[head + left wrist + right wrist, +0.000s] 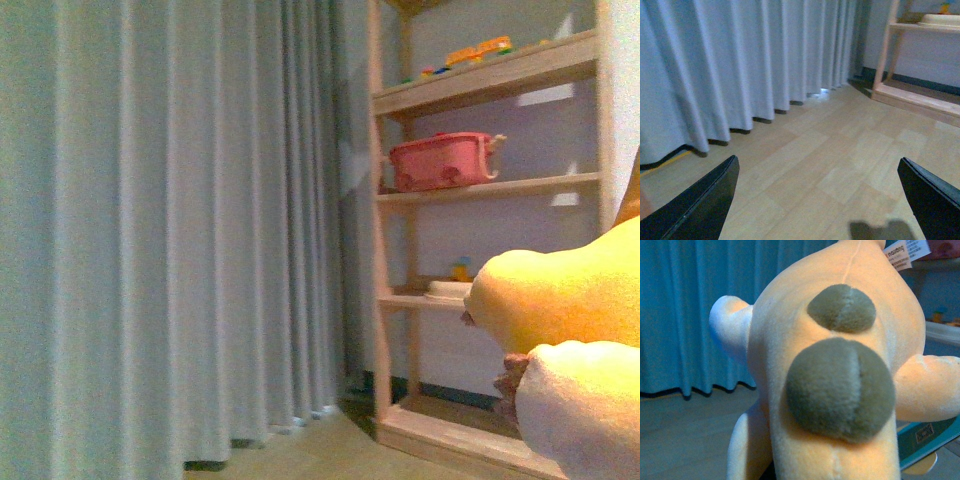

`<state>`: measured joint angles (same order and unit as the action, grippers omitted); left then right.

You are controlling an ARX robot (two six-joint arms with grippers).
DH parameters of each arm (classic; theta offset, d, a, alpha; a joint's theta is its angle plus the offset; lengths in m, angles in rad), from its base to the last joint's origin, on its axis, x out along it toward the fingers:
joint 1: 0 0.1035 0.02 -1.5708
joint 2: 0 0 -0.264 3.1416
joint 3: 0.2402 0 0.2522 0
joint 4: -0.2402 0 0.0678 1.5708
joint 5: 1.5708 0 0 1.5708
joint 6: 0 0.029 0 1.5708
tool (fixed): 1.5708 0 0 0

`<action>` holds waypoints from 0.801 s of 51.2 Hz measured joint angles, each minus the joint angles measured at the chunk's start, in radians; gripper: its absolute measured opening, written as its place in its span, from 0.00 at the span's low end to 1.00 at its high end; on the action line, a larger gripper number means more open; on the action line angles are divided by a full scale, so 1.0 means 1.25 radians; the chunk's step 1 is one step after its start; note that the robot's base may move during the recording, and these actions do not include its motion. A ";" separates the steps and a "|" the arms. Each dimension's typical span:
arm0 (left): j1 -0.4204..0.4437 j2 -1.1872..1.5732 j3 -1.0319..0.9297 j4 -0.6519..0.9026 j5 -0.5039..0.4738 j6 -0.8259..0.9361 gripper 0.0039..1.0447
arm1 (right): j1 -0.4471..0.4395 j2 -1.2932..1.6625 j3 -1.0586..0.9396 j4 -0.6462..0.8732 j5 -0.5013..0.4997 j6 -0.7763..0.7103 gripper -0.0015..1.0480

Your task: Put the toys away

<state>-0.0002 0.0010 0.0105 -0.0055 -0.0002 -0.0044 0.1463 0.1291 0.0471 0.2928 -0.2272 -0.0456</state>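
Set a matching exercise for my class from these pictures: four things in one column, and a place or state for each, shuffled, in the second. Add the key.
Things
1. plush toy
2. pink toy case
3. curtain
4. left gripper

Place or state
a. open, above the wooden floor
b. in the shelf unit, one level below the colourful blocks
c. hangs left of the shelf unit, down to the floor
d. close to the front camera, low on its right

Pairs: 1-d, 2-b, 3-c, 4-a
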 joint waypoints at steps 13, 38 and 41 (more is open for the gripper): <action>0.000 0.000 0.000 0.000 0.000 0.000 0.94 | 0.000 0.000 0.000 0.000 0.000 0.000 0.07; 0.000 0.000 0.000 0.000 0.000 0.000 0.94 | -0.001 0.000 -0.001 0.000 0.001 0.000 0.07; 0.000 0.000 0.000 0.000 0.000 0.000 0.94 | -0.001 0.000 -0.001 0.000 0.000 0.000 0.07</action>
<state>-0.0002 0.0006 0.0105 -0.0055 -0.0002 -0.0044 0.1455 0.1287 0.0463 0.2928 -0.2276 -0.0460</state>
